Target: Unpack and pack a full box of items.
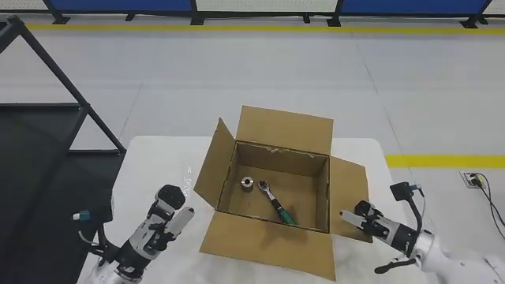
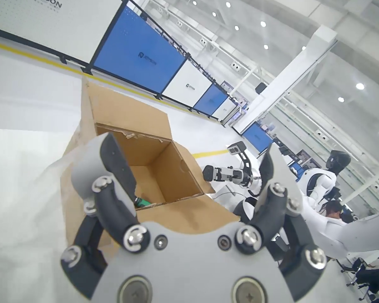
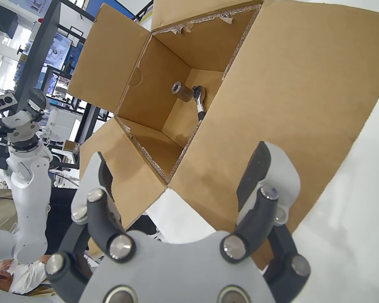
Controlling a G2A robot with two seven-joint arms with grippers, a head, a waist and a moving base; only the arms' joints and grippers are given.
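One table [image 1: 158,162]: white, with the box [image 1: 286,128] standing at its middle.
box: cardboard, all four flaps folded outward, top open.
left gripper [image 1: 177,207]: jaws spread apart, holding nothing, over the table near the box's left flap.
right gripper [image 1: 355,211]: jaws spread apart, empty, at the box's right flap.
ratchet wrench [image 1: 276,202]: lying on the box floor, green handle toward the robot.
metal socket [image 1: 246,182]: on the box floor, near the wrench's head.

One box [image 1: 268,246] mid-frame, holding one ratchet [image 1: 276,202] and one socket [image 1: 246,182] — two items in all. One left end effector [image 1: 177,207] lower left, one right end effector [image 1: 353,212] lower right, one tabletop [image 1: 158,162].
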